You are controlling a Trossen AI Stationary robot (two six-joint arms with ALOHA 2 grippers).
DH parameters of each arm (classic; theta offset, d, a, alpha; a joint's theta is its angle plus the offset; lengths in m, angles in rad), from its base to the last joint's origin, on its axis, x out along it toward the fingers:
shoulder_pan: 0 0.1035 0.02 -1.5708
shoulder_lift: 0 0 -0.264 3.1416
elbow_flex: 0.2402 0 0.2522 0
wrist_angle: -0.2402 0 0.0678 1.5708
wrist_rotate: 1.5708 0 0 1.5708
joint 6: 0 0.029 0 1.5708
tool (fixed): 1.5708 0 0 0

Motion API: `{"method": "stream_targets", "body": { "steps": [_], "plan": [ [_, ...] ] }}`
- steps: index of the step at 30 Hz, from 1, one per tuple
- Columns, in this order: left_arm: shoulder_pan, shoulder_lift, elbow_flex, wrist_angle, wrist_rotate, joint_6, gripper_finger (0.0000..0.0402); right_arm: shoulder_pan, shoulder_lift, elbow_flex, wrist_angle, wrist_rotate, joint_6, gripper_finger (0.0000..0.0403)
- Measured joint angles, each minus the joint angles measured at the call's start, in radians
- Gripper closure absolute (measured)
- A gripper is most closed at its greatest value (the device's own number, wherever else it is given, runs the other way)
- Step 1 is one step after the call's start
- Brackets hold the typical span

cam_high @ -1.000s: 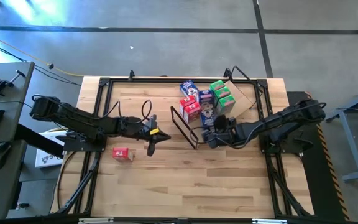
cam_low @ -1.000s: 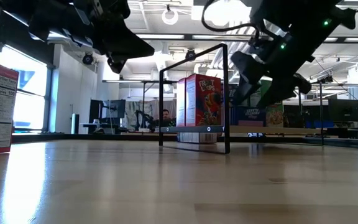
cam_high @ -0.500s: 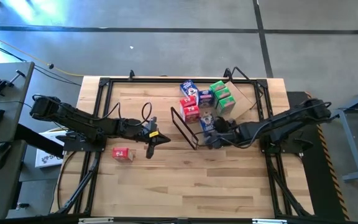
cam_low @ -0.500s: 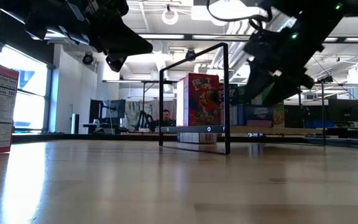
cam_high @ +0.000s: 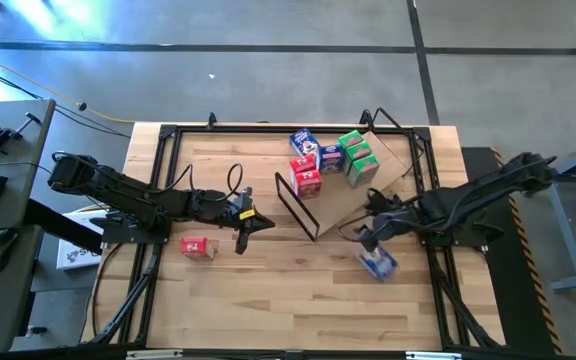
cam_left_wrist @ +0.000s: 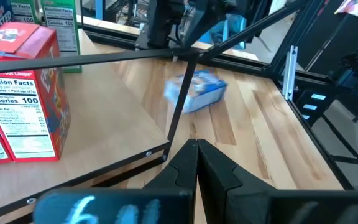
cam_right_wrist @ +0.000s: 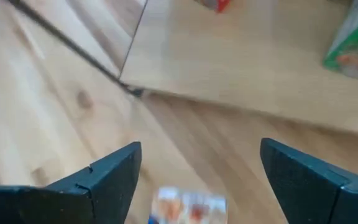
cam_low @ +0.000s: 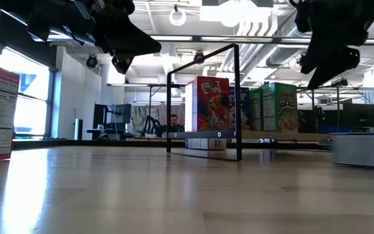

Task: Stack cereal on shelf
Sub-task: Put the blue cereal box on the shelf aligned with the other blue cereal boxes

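The shelf (cam_high: 390,160) is a slanted plywood board with a black wire frame (cam_high: 296,204) at its lower edge. Red (cam_high: 308,181), blue (cam_high: 304,142) and green (cam_high: 362,165) cereal boxes stand on it. One blue cereal box (cam_high: 376,262) lies on the table off the shelf's near right corner. It shows blurred in the left wrist view (cam_left_wrist: 195,92). My right gripper (cam_high: 366,234) hangs open above it, clear of it (cam_right_wrist: 199,148). My left gripper (cam_high: 248,222) is shut and hovers left of the wire frame. A red cereal box (cam_high: 196,247) stands on the table near it.
Black rails (cam_high: 438,270) run along the table's left, right and far sides. The near half of the wooden tabletop (cam_high: 288,300) is bare but for two cereal boxes. In the low view a person (cam_low: 172,121) sits far behind the table.
My right gripper has drawn back from the shelf's lower edge toward the table's right edge and risen, tipping and rolling, still open. The blue box that stood beside it on the shelf has come off and now lies flat on the table below it.
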Motion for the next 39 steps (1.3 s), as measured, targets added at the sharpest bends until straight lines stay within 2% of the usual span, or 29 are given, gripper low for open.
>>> {"method": "stream_targets", "body": {
  "steps": [4,8,12,15,21,26,28,30,34,37,39],
  "plan": [
    [0.0,0.0,0.0,0.0,0.001,-0.02,0.0401,0.031,-0.004,0.001,-0.064,-0.151,0.124,0.0091],
    [0.0,0.0,0.0,-0.004,0.002,-0.024,0.0401,0.12,0.029,0.001,-0.155,-0.279,0.241,0.0111],
    [-0.002,0.009,0.0,-0.003,0.004,-0.026,0.0401,0.237,0.062,0.001,-0.228,-0.482,0.419,0.0145],
    [-0.013,0.024,0.001,0.005,0.006,-0.019,0.0401,0.345,0.085,0.001,-0.224,-0.559,0.543,0.0185],
    [-0.06,0.119,0.002,0.085,0.025,-0.018,0.0401,0.483,0.17,-0.037,-0.235,-0.569,0.764,0.0293],
    [-0.116,0.213,0.002,0.156,-0.012,-0.028,0.0401,0.496,0.261,-0.064,-0.105,-0.566,0.742,0.0373],
    [-0.142,0.245,0.002,0.165,-0.053,-0.047,0.0401,0.489,0.291,-0.043,-0.016,-0.512,0.686,0.0392],
    [-0.166,0.276,0.006,0.171,-0.089,-0.063,0.0401,0.484,0.314,-0.011,0.039,-0.433,0.614,0.0399],
    [-0.208,0.335,0.054,0.183,-0.118,-0.078,0.0401,0.481,0.322,0.098,0.025,-0.287,0.482,0.0394],
    [-0.236,0.382,0.109,0.18,-0.121,-0.078,0.0401,0.482,0.322,0.164,-0.068,-0.263,0.468,0.0391],
    [-0.25,0.419,0.152,0.184,-0.123,-0.079,0.0401,0.496,0.324,0.187,-0.061,-0.282,0.475,0.0391]
  ]
}}
